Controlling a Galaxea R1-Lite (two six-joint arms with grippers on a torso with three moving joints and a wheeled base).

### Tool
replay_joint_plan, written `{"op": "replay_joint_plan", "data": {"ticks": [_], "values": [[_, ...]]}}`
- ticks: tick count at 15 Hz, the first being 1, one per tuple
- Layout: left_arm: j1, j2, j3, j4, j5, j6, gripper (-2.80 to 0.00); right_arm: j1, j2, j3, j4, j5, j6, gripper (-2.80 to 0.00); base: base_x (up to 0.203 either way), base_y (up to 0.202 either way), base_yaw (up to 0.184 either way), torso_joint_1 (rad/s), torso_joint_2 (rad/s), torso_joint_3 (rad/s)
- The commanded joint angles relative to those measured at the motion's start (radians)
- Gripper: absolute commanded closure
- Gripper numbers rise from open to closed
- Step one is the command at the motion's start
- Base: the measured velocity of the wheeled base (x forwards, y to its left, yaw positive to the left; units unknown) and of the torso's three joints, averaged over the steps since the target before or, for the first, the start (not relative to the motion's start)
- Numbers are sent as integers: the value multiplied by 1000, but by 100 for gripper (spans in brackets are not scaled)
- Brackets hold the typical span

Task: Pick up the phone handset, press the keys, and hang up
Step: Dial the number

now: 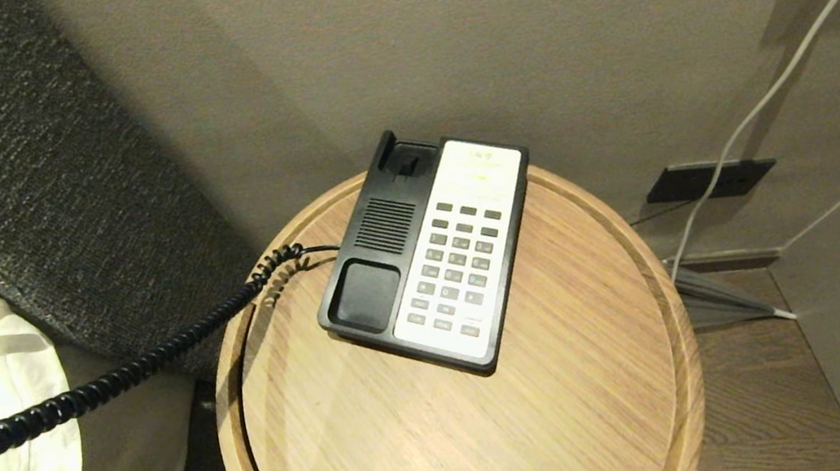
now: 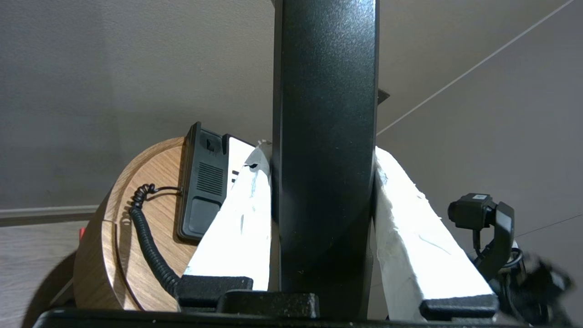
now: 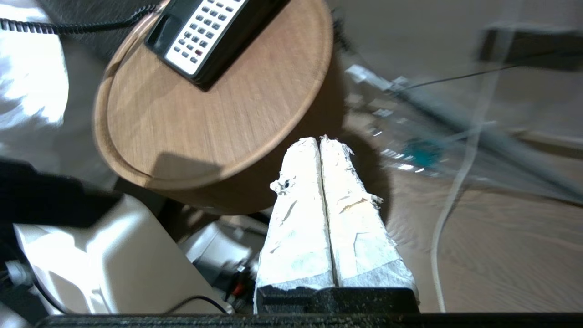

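Both claws serve: left claw (image 2: pixel 323 182) clamps the phone handset (image 2: pixel 324 114) off its phone base (image 1: pixel 427 255), freeing keys; right claw (image 3: pixel 321 146), pressed together, suits poking.

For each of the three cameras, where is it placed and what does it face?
Head: high, looking down at the phone base on the round table; no arm shows.
Left wrist: behind the left pincer, shut on the phone handset; right arm at the edge.
Right wrist: behind the shut right pincer, off the table's edge.
All share base, table and coiled cord.
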Motion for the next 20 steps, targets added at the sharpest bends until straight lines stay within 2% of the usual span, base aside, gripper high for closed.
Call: {"op": "replay_joint_plan", "data": {"ticks": [1, 4, 6, 7, 9, 11, 13, 16, 18, 20], "values": [[0, 1, -1, 2, -1, -2, 0, -4, 369, -38, -81, 46, -22, 0, 0, 0, 0, 0, 0, 0], [0, -1, 5, 0, 1, -5, 0, 12, 722, -173, -188, 61, -51, 0, 0, 0, 0, 0, 0, 0], [0, 3, 9, -3, 1, -8, 0, 87, 913, -314, -230, 22, -49, 0, 0, 0, 0, 0, 0, 0], [0, 1, 11, -3, 2, -10, 0, 159, 982, -391, -244, 1, -27, 0, 0, 0, 0, 0, 0, 0], [0, -6, 27, -2, 2, -10, 0, 358, 1054, -490, -252, -50, 69, 0, 0, 0, 0, 0, 0, 0], [-2, -13, 33, -1, 1, -12, 0, 549, 1106, -535, -265, -148, 159, 0, 0, 0, 0, 0, 0, 0], [-2, -10, 38, -3, 1, -13, 0, 670, 1169, -552, -281, -246, 227, 0, 0, 0, 0, 0, 0, 0], [-2, -8, 46, -3, -4, -13, 0, 752, 1236, -528, -391, -317, 324, 0, 0, 0, 0, 0, 0, 0], [-2, -8, 55, -3, -4, -13, 0, 762, 1277, -525, -418, -361, 336, 0, 0, 0, 0, 0, 0, 0], [-2, -8, 62, -3, -4, -13, 0, 765, 1296, -521, -426, -371, 333, 0, 0, 0, 0, 0, 0, 0]]}}
